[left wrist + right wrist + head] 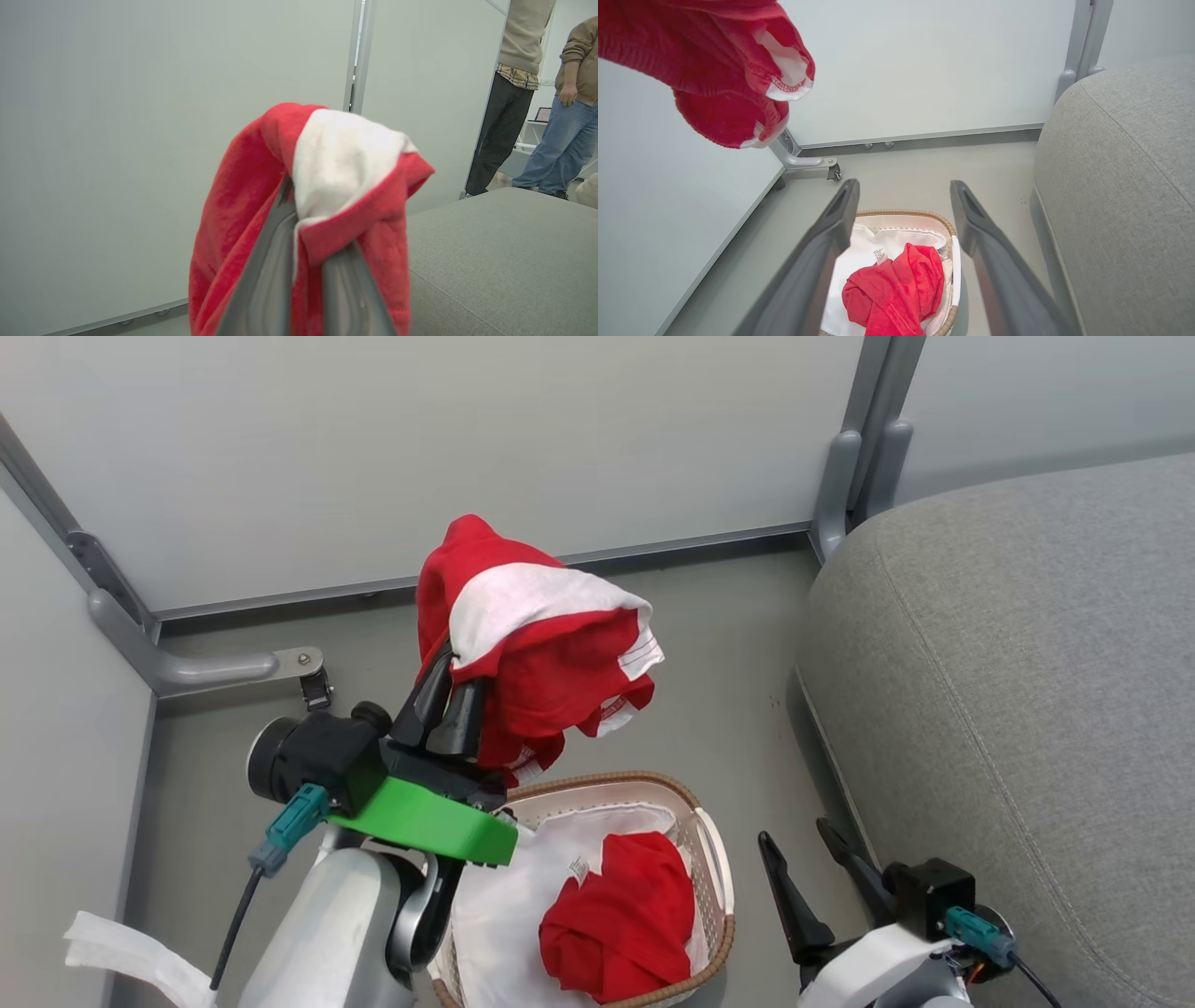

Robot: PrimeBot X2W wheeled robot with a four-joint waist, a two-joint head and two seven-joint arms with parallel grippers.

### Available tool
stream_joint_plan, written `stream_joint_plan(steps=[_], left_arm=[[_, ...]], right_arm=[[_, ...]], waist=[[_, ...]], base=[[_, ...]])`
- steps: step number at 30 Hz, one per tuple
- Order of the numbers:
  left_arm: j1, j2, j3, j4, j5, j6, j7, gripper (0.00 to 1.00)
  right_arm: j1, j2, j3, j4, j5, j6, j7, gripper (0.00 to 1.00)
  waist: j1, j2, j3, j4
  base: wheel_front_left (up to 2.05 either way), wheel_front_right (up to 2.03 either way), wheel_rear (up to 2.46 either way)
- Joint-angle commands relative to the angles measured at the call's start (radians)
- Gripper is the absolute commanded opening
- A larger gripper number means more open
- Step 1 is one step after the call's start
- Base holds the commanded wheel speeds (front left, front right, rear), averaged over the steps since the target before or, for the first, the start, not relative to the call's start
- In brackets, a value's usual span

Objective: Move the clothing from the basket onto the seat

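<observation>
The left gripper (451, 686) clamps a red-and-white garment (551, 653) above the basket (597, 778) holding a plain red garment (621, 919); right gripper (794, 833) gapes wide beside the seat (1027, 691).

Head and right wrist views both down over basket (597, 777) and seat (1027, 709); left wrist view level across seat.

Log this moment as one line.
left fingers: shut on red-white garment, held clear of basket; right fingers: open, empty; plain red garment: in basket; seat: right of basket
</observation>
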Motion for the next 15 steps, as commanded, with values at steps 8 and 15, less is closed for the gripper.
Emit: stream_joint_plan(steps=[8,15], left_arm=[[0.017,0.002,-0.010,0.008,-0.011,-0.005,-0.004,0.00],[0.008,0.005,-0.023,0.025,-0.017,-0.005,-0.004,0.00]], right_arm=[[-0.119,-0.004,0.125,-0.053,-0.060,0.000,-0.005,1.00],[-0.287,-0.004,0.298,-0.055,-0.110,0.000,-0.005,1.00]], waist=[[0.0001,0.0000,0.014,-0.006],[0.0001,0.0000,0.026,0.001]], base=[[0.00,0.00,0.00],[0.00,0.00,0.00]])
